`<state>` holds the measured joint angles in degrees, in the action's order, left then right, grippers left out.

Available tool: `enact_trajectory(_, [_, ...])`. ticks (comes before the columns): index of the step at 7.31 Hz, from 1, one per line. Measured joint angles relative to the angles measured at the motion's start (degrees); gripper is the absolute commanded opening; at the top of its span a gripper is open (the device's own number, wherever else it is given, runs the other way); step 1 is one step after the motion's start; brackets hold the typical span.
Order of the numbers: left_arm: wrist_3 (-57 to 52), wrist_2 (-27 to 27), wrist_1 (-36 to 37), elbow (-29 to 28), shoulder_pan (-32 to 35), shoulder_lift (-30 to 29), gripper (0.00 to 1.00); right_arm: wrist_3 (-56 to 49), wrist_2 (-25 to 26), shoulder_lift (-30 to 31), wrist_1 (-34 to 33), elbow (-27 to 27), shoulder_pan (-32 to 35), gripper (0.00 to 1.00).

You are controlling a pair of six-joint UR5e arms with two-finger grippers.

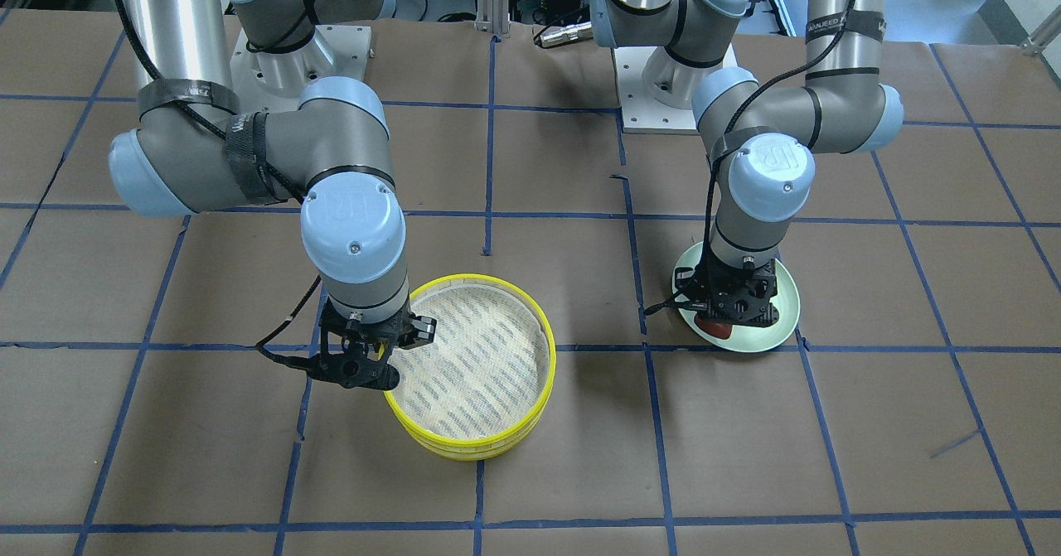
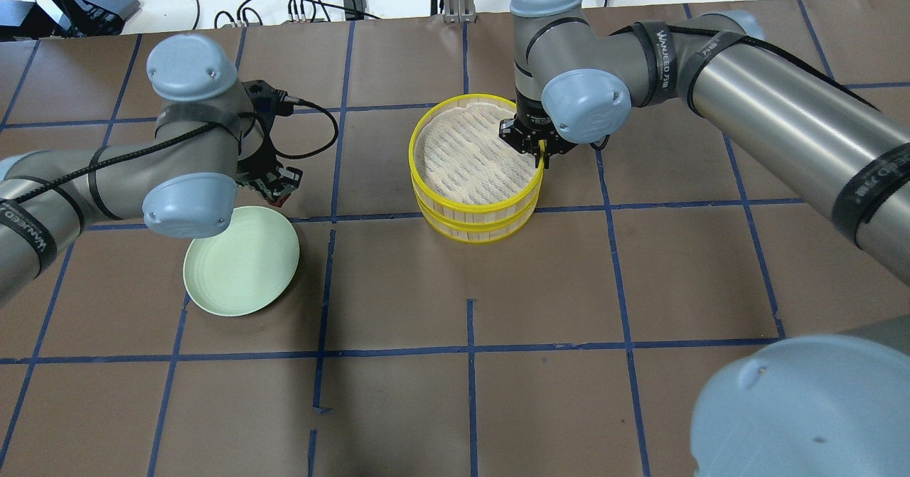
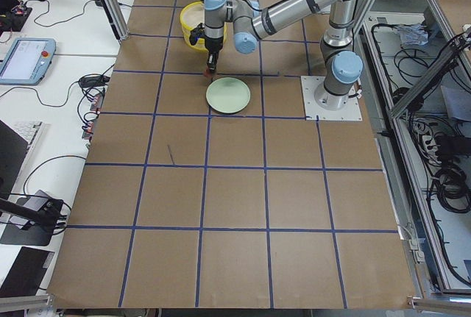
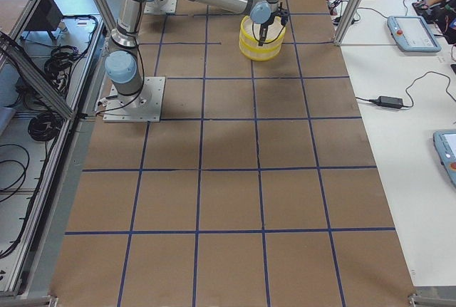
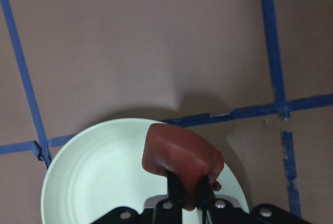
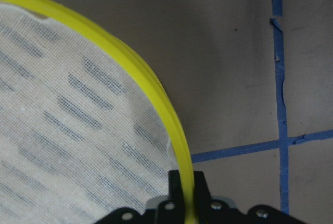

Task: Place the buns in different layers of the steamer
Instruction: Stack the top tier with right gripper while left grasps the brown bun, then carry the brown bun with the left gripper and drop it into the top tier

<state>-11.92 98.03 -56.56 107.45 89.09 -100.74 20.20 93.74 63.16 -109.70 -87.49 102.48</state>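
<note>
Overhead exterior: left arm (image 2: 188,203) overlaps green plate (image 2: 242,278); brown bun (image 5: 182,154) held; steamer (image 2: 475,215) apart.

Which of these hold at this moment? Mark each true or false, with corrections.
1. The left gripper holds the reddish-brown bun over the green plate. True.
2. The right gripper hangs open, touching nothing. False: it is shut on the yellow rim of the top tray.
3. The top tray sits stacked on the lower tray. True.
4. A white bun lies in the top tray. False: its woven bottom is bare.
</note>
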Motion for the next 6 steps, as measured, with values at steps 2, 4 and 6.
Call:
enact_trajectory(2, [7.1, -1.7, -9.9, -8.7, 4.0, 0.6, 0.0, 0.1, -0.1, 0.5, 0.1, -0.3, 0.0, 0.9])
enact_trajectory(4, [12.8, -8.5, -13.2, -12.4, 5.3, 0.0, 0.01, -0.1, 0.3, 1.2, 0.4, -0.4, 0.0, 1.0])
enact_trajectory(6, [20.6, -17.8, -9.5, -13.2, 6.4, -1.4, 0.01, -1.3, 0.4, 4.1, 1.6, 0.2, -0.6, 1.0])
